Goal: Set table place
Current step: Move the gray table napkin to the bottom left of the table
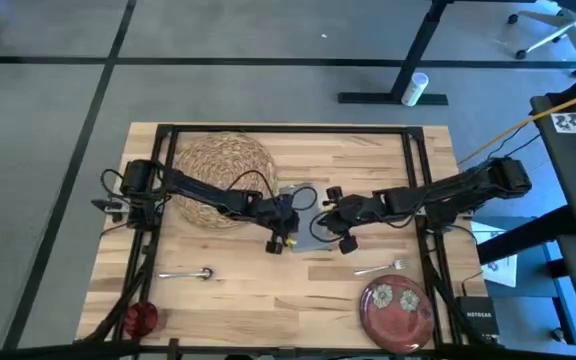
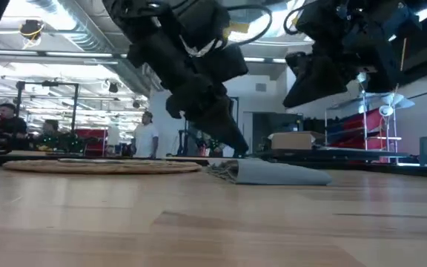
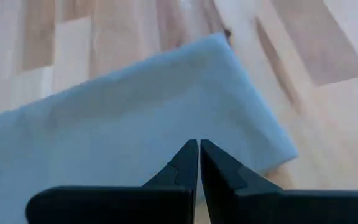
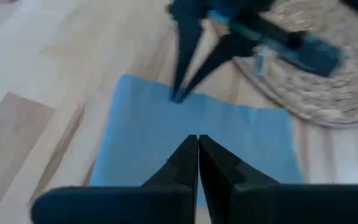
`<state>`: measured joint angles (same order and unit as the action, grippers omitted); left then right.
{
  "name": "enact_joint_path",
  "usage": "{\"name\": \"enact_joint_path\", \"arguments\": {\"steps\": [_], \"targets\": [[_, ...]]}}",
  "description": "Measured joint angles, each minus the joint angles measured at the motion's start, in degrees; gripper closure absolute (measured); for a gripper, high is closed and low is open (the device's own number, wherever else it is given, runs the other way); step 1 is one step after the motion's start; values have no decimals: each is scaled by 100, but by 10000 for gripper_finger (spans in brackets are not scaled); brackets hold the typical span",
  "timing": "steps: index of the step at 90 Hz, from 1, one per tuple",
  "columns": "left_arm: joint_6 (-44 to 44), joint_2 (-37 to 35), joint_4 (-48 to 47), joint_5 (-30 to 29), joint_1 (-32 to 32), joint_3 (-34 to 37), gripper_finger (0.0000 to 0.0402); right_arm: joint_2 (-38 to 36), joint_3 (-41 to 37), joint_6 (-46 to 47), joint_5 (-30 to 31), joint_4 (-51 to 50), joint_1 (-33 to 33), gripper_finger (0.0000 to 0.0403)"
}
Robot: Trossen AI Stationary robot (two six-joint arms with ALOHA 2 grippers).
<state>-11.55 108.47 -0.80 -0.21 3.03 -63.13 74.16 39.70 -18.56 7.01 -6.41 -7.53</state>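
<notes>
Left gripper (image 4: 178, 93) has its 2 fingers pinched together with the tips on the left edge of the gray napkin (image 3: 135, 118), a soft, thin rectangle lying mid-table beside the round woven mat (image 1: 223, 165). Right gripper (image 4: 197, 146) hovers above it, fingers closed, holding nothing. Dragging could rumple the limp cloth, or it may slip on the smooth plank table (image 1: 268, 300).

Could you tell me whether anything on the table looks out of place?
Yes: the place is unassembled. The plate sits at a table corner off the woven mat; fork, spoon and red cup lie scattered.
</notes>
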Motion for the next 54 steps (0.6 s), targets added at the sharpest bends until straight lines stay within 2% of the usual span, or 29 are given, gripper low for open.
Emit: {"name": "enact_joint_path", "arguments": {"steps": [24, 40, 54], "targets": [[110, 118, -179, 144, 433, 4, 402, -945, 0, -86, 462, -511, 0, 403], [59, 168, 473, -215, 399, -15, 402, -1234, 0, -105, 552, -630, 2, 403], [61, 181, 540, -236, 212, -142, 402, -1267, -2, -123, 555, -755, 0, 403]]}}
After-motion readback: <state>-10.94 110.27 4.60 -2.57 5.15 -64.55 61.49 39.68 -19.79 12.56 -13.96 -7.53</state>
